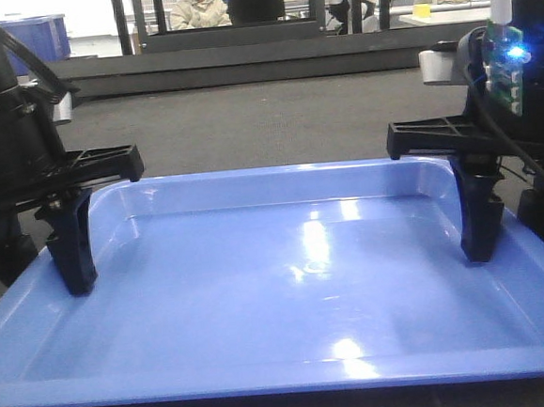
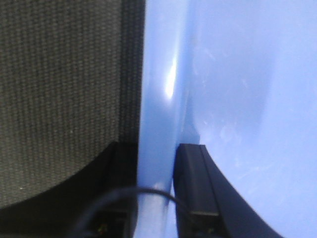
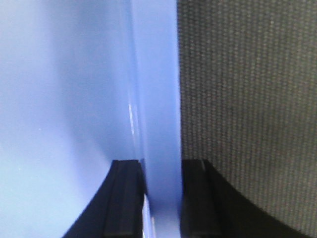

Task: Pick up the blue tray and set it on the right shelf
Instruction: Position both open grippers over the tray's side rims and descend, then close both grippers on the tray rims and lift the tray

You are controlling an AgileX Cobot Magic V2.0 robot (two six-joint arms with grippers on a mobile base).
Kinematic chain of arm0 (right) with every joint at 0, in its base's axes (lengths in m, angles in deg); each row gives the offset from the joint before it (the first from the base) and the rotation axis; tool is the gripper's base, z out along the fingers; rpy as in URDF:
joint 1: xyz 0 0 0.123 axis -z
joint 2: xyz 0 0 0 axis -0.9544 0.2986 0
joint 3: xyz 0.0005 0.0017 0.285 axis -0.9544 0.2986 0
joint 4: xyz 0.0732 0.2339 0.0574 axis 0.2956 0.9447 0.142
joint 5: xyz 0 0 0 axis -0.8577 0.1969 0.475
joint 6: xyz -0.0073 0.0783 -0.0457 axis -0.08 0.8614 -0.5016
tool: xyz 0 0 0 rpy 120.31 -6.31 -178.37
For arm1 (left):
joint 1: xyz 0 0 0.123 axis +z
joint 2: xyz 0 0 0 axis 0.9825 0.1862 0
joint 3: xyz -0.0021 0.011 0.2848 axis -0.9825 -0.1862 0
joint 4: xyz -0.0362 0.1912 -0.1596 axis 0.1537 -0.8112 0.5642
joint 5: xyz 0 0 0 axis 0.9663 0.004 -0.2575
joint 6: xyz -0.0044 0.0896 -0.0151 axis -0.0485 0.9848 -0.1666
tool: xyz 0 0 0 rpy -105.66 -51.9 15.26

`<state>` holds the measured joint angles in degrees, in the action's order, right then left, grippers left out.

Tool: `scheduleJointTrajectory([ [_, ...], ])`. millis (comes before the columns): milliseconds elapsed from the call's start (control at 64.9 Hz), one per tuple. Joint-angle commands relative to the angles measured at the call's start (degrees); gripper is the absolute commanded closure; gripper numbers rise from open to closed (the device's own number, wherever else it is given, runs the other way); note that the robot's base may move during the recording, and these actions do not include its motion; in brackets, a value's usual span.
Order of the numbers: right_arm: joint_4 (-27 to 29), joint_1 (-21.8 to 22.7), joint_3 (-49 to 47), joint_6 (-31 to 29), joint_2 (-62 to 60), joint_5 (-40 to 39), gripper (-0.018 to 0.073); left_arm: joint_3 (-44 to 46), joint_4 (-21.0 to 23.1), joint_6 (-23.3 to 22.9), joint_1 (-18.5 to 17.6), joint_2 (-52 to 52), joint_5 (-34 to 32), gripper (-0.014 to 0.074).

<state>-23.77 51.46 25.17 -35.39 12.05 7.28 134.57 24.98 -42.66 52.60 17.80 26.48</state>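
The blue tray (image 1: 288, 287) is large, shallow and glossy, and it fills the lower half of the front view, lying level. My left gripper (image 1: 56, 272) is shut on its left wall, with one black finger (image 1: 74, 261) inside the tray. My right gripper (image 1: 506, 237) is shut on its right wall, with one finger (image 1: 478, 225) inside. In the left wrist view my left gripper (image 2: 156, 166) pinches the tray rim (image 2: 158, 99). In the right wrist view my right gripper (image 3: 161, 171) pinches the tray rim (image 3: 158, 89). The right shelf is out of view.
Dark grey carpet (image 1: 265, 119) lies under and beyond the tray. At the back stand a black frame (image 1: 230, 32), a seated person (image 1: 200, 6), a dark blue bin (image 1: 37, 33) at far left and a white table (image 1: 445, 11) at right.
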Motion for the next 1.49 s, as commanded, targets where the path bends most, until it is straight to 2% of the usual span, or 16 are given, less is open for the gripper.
scheduleJointTrajectory([
  [0,-1.3,-0.1,-1.3,-0.3,-2.1,0.4,0.0295,1.3,-1.0,-0.2,-0.1,-2.4,0.2,0.0524],
  [370,-1.3,-0.1,-1.8,-0.3,-2.1,0.5,0.0295,1.6,-1.3,0.4,-0.1,-2.3,0.5,0.0524],
  [539,-1.7,-0.1,-6.3,-0.3,-4.9,5.4,0.0295,7.0,-2.7,-0.5,-0.1,-2.9,8.3,0.0524],
  [632,-2.2,-0.1,-7.7,0.6,-8.0,7.0,0.0295,9.1,-4.3,-4.3,-0.6,-5.1,10.9,0.0524],
  [724,-2.6,-0.1,-7.3,2.5,-11.4,8.7,0.0295,9.1,-8.0,-9.6,-3.0,-8.6,12.7,0.0524],
  [863,-3.7,-1.7,-4.7,4.1,-16.0,9.8,0.0295,7.0,-14.0,-18.0,-9.3,-14.4,16.5,0.0524],
  [1002,-4.5,-5.4,-0.4,7.6,-21.2,9.8,0.0295,3.4,-13.8,-23.0,-15.0,-19.5,18.0,0.0524],
  [1079,-5.3,-7.6,2.0,9.7,-23.9,9.8,0.0295,1.7,-13.8,-25.4,-16.9,-22.0,18.1,0.0524],
  [1233,-6.1,-12.0,6.3,14.7,-28.7,9.8,0.0295,-1.0,-14.2,-28.5,-19.7,-26.1,19.1,0.0524],
  [1341,-8.8,-14.8,8.1,18.0,-30.1,9.6,0.0295,-2.4,-14.6,-29.0,-19.9,-27.1,19.0,0.0524],
  [1479,-9.2,-15.8,8.3,18.3,-30.2,10.9,0.0295,-5.0,-14.1,-28.4,-20.9,-27.1,19.0,0.0524],
])
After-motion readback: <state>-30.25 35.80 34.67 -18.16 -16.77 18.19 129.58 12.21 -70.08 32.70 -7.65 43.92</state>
